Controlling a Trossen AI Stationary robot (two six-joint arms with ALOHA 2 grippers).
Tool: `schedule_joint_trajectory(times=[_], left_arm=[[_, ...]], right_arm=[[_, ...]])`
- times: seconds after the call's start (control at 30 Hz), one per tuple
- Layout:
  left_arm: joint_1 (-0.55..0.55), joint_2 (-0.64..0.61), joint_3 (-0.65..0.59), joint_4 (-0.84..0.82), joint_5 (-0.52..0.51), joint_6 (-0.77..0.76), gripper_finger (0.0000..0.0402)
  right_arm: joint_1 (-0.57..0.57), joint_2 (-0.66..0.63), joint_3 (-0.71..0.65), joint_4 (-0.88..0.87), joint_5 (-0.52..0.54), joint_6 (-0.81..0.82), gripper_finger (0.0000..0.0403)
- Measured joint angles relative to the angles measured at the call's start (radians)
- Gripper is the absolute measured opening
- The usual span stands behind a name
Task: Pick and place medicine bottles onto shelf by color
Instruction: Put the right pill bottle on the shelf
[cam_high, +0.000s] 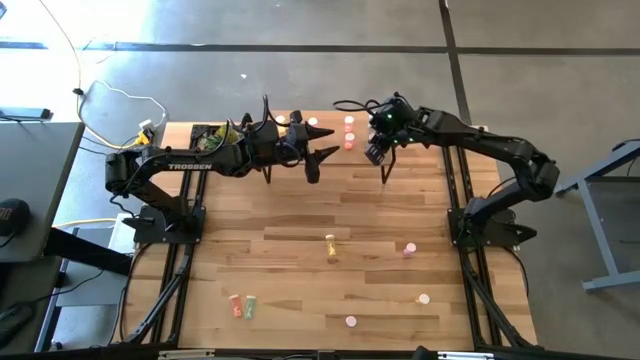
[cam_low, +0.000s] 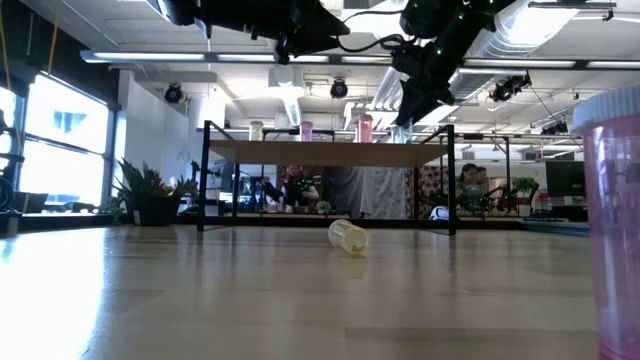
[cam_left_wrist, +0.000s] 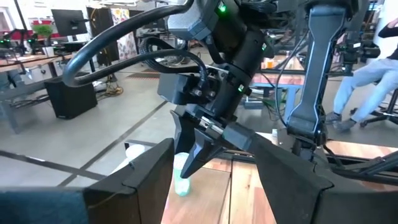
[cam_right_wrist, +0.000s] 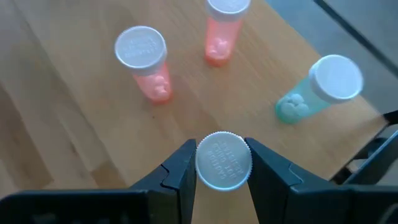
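White-capped bottle (cam_right_wrist: 224, 160) pinched by right gripper (cam_right_wrist: 221, 165) above shelf (cam_right_wrist: 74, 112).

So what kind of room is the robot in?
Probably a big open workshop or lab: bare ceiling ducts, a concrete floor around the table, and desks with monitors where a person sits.

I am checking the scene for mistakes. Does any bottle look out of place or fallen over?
Yes. A yellow bottle lies on its side mid-table, in front of the shelf; two more bottles lie flat near the front edge. The right gripper grips a white-capped bottle.
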Motion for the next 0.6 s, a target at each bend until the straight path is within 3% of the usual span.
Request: schedule_joint_trajectory(times=[0.6], left_arm=[[0.000,0.000,0.000,0.000,-0.002,0.000,0.0216]], right_arm=[[0.000,0.002,0.001,0.001,-0.007,-0.003,0.0108]])
